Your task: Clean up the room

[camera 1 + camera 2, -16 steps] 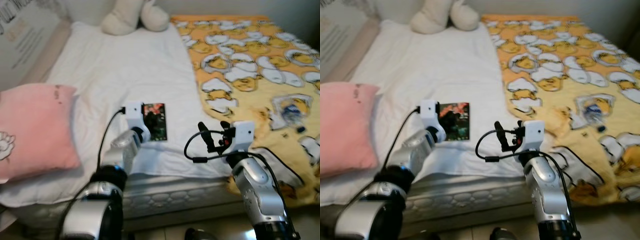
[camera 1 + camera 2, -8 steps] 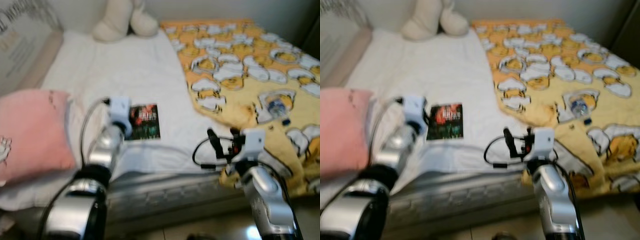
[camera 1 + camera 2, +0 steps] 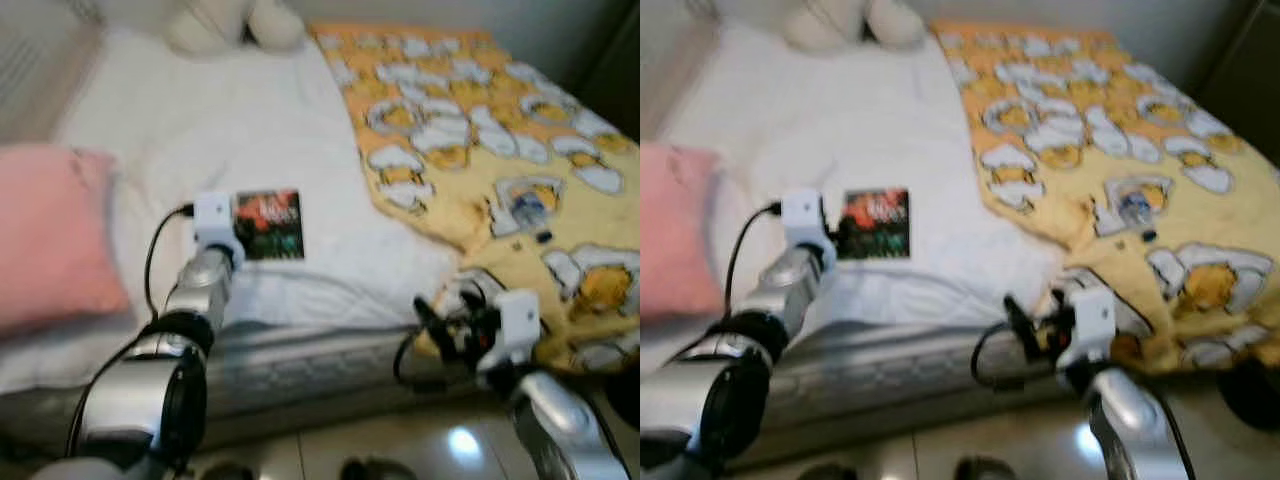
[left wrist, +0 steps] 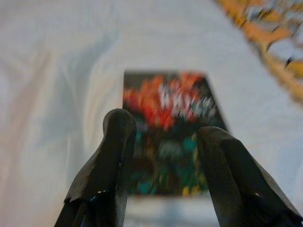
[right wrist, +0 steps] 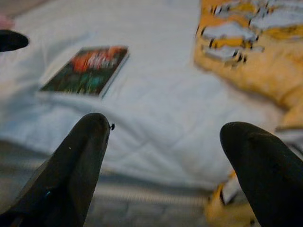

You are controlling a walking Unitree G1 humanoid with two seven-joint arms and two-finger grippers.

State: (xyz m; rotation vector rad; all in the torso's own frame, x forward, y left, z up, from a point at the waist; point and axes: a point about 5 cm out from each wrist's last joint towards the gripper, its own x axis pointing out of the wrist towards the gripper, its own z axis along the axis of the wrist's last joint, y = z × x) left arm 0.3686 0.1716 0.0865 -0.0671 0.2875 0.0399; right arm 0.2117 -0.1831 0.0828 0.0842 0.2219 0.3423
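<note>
Book point(image 3: 268, 224), one, on bed point(image 3: 220, 130)

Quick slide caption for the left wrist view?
Left gripper open, fingers framing a dark book lying flat on the white bedsheet.

Left arm point(image 3: 190, 300) extended forward and away from the robot, wrist housing at the far end; left gripper point(image 4: 161, 137) with its two black fingers point(image 4: 116, 142) parted. Right arm point(image 3: 560, 420) bent low at the near right, wrist turned toward the left; right gripper point(image 5: 165, 137) with fingers point(image 5: 90, 142) spread wide apart.
</note>
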